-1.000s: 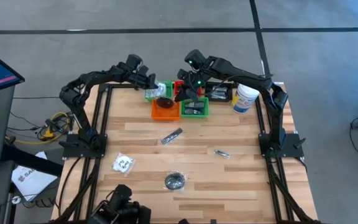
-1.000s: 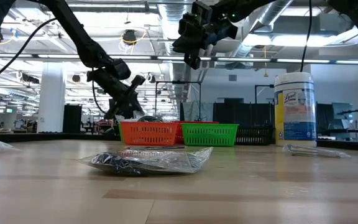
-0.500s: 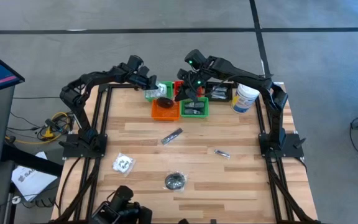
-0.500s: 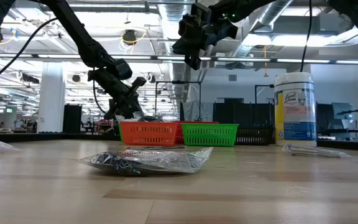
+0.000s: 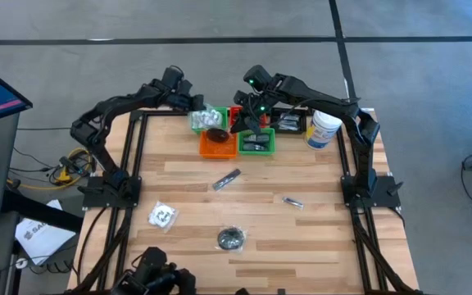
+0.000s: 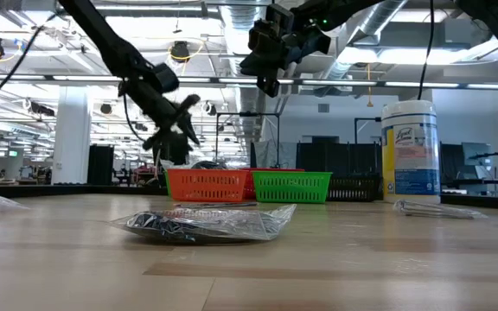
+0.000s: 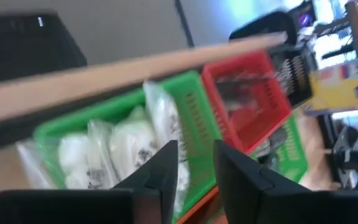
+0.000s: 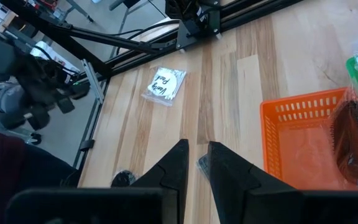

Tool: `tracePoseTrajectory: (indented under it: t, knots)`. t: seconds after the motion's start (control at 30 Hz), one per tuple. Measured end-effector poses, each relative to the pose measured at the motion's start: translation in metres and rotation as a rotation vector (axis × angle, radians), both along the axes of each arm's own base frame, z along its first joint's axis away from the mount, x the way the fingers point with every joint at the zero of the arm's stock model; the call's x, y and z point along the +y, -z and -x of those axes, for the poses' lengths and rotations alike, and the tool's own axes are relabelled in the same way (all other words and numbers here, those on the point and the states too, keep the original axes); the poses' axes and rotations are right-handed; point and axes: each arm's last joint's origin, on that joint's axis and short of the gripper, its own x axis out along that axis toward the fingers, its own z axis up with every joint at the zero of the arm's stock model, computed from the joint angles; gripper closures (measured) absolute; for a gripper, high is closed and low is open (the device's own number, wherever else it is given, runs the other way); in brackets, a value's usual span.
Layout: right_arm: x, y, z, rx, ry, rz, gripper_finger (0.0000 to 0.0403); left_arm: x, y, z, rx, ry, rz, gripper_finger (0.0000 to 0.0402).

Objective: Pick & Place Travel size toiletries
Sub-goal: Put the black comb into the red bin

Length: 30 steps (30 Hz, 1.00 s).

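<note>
My left gripper [image 5: 190, 102] [image 7: 193, 152] is open and empty, above and left of the far green tray [image 5: 213, 113], which holds clear packets with white contents [image 7: 129, 140]. My right gripper [image 5: 249, 116] [image 8: 196, 149] hangs slightly open and empty high above the near green tray [image 5: 256, 145]. A dark oval brush [image 8: 353, 140] lies in the orange tray [image 5: 218, 147]. On the table lie a clear packet with white contents [image 5: 162, 215], a black round piece in plastic [image 5: 230, 238] [image 6: 201, 223], a silvery tube [image 5: 226, 179] and a slim sachet [image 5: 292, 201].
A red tray [image 7: 247, 68] and a black tray [image 5: 290, 123] stand to the right of the far green one at the far edge. A tall white canister [image 5: 324, 129] [image 6: 410, 151] stands to their right. Bare wood lies between the trays and the loose items.
My left gripper has risen and drawn back toward the table's far left corner, away from the far green tray. It carries nothing.
</note>
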Motion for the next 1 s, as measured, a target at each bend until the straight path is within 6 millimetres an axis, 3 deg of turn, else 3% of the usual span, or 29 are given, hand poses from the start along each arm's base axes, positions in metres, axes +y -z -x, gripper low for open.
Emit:
tracePoseTrajectory:
  t: [0.27,0.5,0.73,1.0]
  knots:
    - [0.000,0.000,0.000,0.001,0.000,-0.001,0.0349,-0.017,-0.049,0.009,-0.061,0.034,-0.173,0.0305]
    - [0.003,0.003,0.003,0.044,-0.002,-0.025,0.0349,-0.040,-0.078,0.006,-0.117,0.079,-0.251,0.0317]
    - [0.015,0.007,0.004,0.125,-0.026,-0.068,0.0349,-0.066,-0.085,-0.017,-0.152,0.188,-0.253,0.0345]
    - [0.048,0.014,0.004,0.245,-0.143,-0.094,0.0360,-0.110,-0.085,-0.054,-0.176,0.318,-0.198,0.0395]
